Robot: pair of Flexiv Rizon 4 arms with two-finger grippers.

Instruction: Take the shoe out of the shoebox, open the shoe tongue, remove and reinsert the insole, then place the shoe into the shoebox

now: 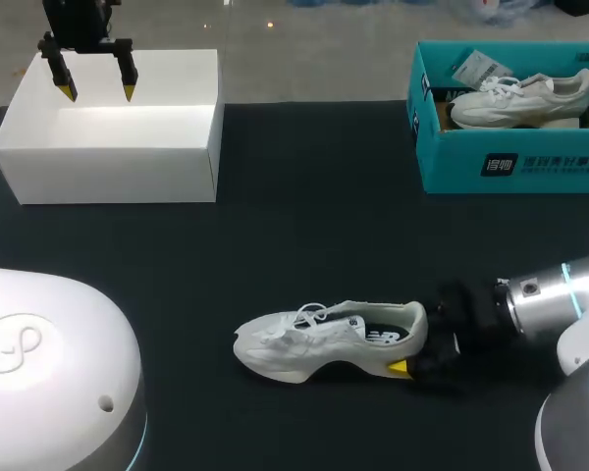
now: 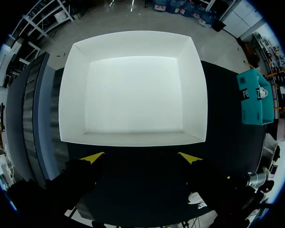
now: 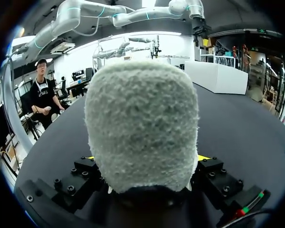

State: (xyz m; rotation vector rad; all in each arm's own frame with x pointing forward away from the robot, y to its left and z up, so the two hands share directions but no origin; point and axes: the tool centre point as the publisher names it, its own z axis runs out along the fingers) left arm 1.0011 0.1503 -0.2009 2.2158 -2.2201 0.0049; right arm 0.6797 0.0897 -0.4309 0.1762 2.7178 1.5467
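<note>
White mesh running shoe (image 1: 324, 339) with a thick pale sole sits upright on the black table (image 1: 314, 226), near the front edge, toe pointing toward the robot's left and laces facing up. The right gripper (image 1: 420, 343) comes in low from the right and meets the shoe at the heel: in the head view one yellow tip shows against the sole just under the heel. In the right wrist view the fuzzy grey-white heel (image 3: 142, 128) fills the space between the fingers of that gripper (image 3: 145, 159), with a sliver of yellow showing on either side (the fingers press the heel from both sides, fairly wide apart).

The left gripper (image 1: 98, 91) hangs well away, above the open white cardboard shoebox (image 1: 118, 157) at the far left corner. In the left wrist view its fingers (image 2: 140, 157) are spread wide with nothing between them, and the box interior (image 2: 133, 137) lies ahead of them.

A teal cardboard box (image 1: 510, 162) at the far right holds a second white sneaker (image 1: 520, 101).
</note>
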